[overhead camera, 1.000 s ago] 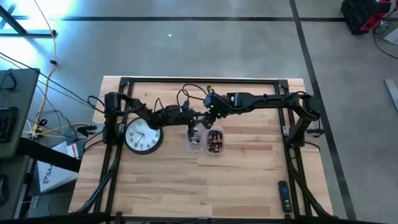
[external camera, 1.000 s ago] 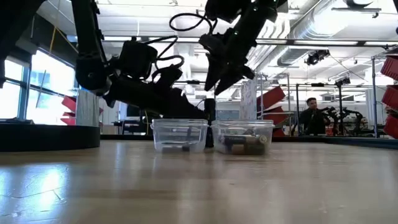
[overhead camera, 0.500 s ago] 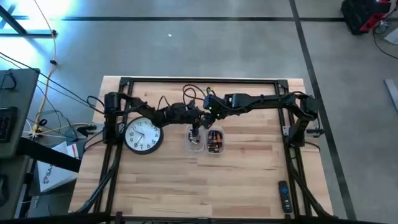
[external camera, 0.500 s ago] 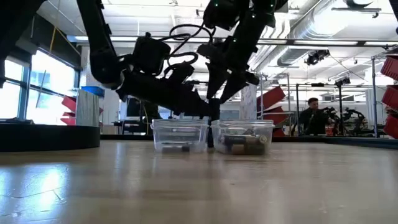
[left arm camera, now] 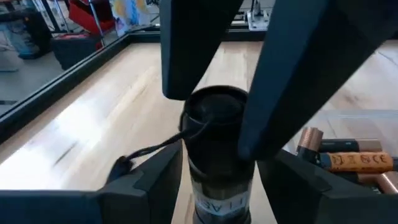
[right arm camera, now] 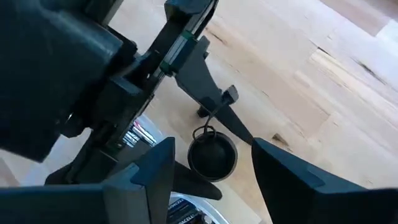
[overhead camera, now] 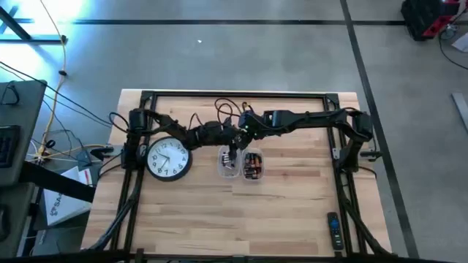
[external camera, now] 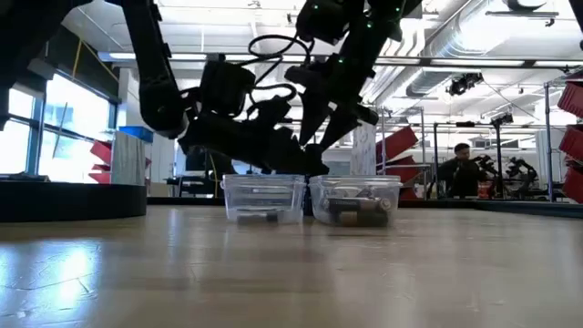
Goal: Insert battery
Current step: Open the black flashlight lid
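Sitting in two clear tubs mid-counter, the batteries (overhead camera: 253, 165) fill the right-hand tub (external camera: 355, 199), copper-topped cells showing in the left wrist view (left arm camera: 348, 163); the left-hand tub (external camera: 263, 197) holds only a few small dark pieces. Both tubs stand just beside each other, touching or nearly so.

Just behind the tubs the left gripper (overhead camera: 232, 151) points sideways to the right, and the right gripper (overhead camera: 243, 133) hangs close over it from the far side. In the left wrist view a dark cylindrical object (left arm camera: 217, 149) with a thin cord stands between the left gripper's two wide-spread fingers (left arm camera: 186, 43); whether they press on it cannot be told. The right wrist view shows its own fingers (right arm camera: 146, 171) spread well apart with nothing between them, looking down on that same round dark piece (right arm camera: 212, 155) and the left arm.

A wall clock (overhead camera: 169, 159) lies face up on the counter (overhead camera: 219, 219) near the left arm's base. A remote control (overhead camera: 334, 230) lies well apart, at the near right corner. A person (external camera: 455, 171) sits in the room behind.
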Robot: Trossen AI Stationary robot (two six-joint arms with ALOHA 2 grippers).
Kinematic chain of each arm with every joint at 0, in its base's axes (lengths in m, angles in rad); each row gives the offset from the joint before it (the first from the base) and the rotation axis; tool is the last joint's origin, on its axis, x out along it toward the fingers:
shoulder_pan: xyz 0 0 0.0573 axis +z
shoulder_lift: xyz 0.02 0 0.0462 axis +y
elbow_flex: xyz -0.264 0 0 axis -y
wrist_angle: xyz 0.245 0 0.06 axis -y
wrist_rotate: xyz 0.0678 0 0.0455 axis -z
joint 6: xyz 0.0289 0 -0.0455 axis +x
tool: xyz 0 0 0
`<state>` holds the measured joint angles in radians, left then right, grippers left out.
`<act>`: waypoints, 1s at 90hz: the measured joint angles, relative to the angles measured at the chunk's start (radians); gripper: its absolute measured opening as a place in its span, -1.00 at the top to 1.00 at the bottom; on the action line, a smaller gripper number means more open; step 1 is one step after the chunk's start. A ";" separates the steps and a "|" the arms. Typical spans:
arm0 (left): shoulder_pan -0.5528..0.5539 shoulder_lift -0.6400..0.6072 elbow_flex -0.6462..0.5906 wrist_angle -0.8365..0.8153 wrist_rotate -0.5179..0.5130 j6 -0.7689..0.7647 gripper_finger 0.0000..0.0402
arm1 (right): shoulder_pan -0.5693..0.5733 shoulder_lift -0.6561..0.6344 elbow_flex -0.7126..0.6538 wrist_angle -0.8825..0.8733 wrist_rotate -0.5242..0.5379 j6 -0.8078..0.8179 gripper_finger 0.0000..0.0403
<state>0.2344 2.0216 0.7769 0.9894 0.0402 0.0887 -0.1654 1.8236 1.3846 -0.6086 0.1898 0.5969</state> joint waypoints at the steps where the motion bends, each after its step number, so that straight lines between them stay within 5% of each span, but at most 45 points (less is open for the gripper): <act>1: 0.000 0.000 0.000 0.000 0.000 0.000 0.11 | 0.000 0.000 0.000 0.000 0.000 0.000 0.10; 52: 0.001 0.000 0.000 -0.033 -0.025 -0.035 0.23 | -0.014 0.000 0.000 0.007 -0.002 -0.021 0.10; 68: 0.000 0.000 -0.001 -0.053 -0.030 -0.037 0.52 | -0.014 0.002 0.000 0.008 -0.010 -0.027 0.10; 90: -0.002 0.000 -0.001 -0.055 -0.031 -0.035 0.53 | -0.014 0.038 0.000 0.045 -0.026 -0.041 0.10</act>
<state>0.2325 2.0216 0.7759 0.9348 0.0093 0.0532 -0.1791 1.8614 1.3846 -0.5636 0.1642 0.5556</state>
